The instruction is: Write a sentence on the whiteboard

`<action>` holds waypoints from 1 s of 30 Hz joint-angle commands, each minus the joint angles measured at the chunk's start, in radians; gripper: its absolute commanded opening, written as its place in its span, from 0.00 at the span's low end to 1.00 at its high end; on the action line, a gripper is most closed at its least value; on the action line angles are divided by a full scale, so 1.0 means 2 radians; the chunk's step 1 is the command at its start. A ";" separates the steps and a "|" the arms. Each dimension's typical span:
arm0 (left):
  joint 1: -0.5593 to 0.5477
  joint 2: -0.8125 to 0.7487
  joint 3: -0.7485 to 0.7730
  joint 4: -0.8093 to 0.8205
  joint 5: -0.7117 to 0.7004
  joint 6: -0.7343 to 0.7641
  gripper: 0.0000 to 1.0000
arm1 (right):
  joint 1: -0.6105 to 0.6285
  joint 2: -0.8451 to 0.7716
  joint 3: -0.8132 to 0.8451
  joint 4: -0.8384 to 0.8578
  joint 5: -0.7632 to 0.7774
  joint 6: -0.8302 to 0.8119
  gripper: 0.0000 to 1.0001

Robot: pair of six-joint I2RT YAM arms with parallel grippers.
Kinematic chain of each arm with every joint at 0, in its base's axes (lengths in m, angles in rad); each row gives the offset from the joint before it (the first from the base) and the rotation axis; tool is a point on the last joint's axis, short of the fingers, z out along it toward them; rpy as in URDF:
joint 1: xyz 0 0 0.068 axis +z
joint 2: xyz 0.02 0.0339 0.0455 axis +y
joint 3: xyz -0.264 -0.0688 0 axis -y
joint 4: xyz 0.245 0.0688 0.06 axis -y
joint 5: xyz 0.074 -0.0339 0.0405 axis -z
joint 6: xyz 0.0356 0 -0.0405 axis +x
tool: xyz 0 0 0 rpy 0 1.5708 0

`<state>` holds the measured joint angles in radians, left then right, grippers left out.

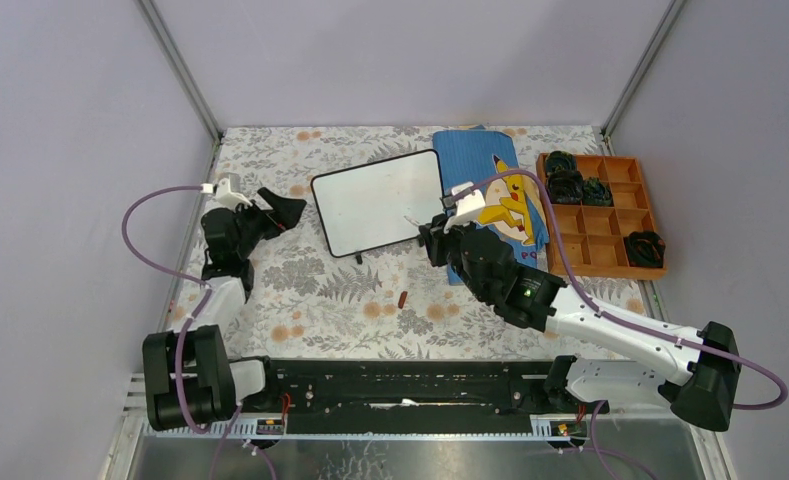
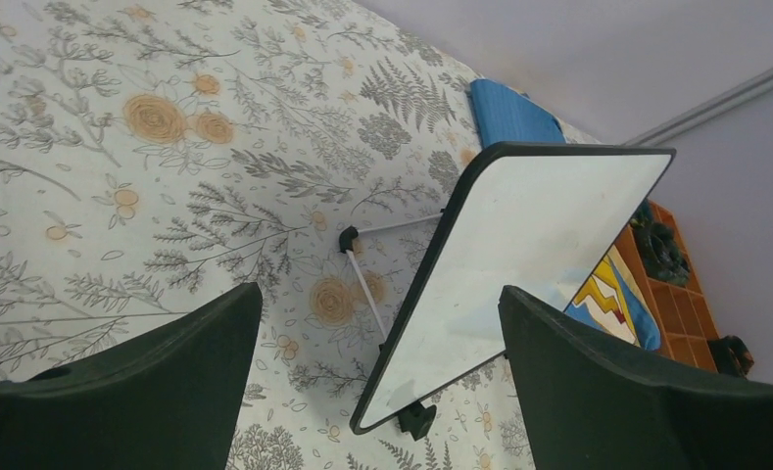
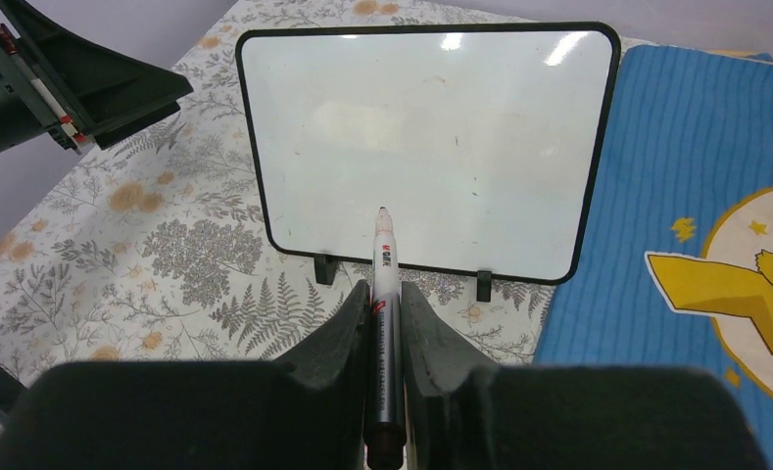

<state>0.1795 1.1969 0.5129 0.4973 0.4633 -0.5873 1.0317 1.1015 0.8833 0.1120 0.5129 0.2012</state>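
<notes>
Your right hand (image 3: 386,299) is clamped on a slim white marker (image 3: 383,257). Its red label is too small to read, and its tip points toward the whiteboard (image 3: 426,147). That glossy, round-cornered, black-rimmed board stands on the floral-cloth desk (image 1: 300,290), toward its far edge, mid-width. Your left hand (image 2: 379,304) stands apart.

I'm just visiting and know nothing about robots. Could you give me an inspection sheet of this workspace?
Surface: table under a floral cloth.
Job's things: whiteboard propped on its feet, no writing seen; uncapped marker points at its lower part, contact unclear.
Clutter: small red-brown piece, perhaps a cap, lies before the board; blue cloth with yellow cartoon to its right; orange tray with black items beyond.
Tools: left tool open and empty, left of the board; right tool shut on the marker.
Cables: purple cable loops along each arm.
Surroundings: plain pale walls, metal corner posts.
</notes>
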 commanded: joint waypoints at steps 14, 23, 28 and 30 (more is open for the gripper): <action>0.032 0.108 -0.057 0.242 0.137 -0.065 0.92 | 0.004 0.001 0.031 0.013 -0.011 -0.021 0.00; 0.016 0.148 -0.084 0.305 0.129 -0.057 0.90 | 0.004 -0.003 0.023 0.018 -0.008 -0.017 0.00; -0.004 0.200 -0.083 0.401 0.173 -0.084 0.87 | 0.004 0.007 0.028 0.021 -0.014 -0.015 0.00; -0.009 0.220 -0.083 0.417 0.176 -0.084 0.85 | 0.004 0.010 0.029 0.021 -0.016 -0.015 0.00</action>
<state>0.1848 1.5818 0.3500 1.1336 0.7555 -0.7418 1.0321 1.1095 0.8993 0.1070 0.5026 0.1757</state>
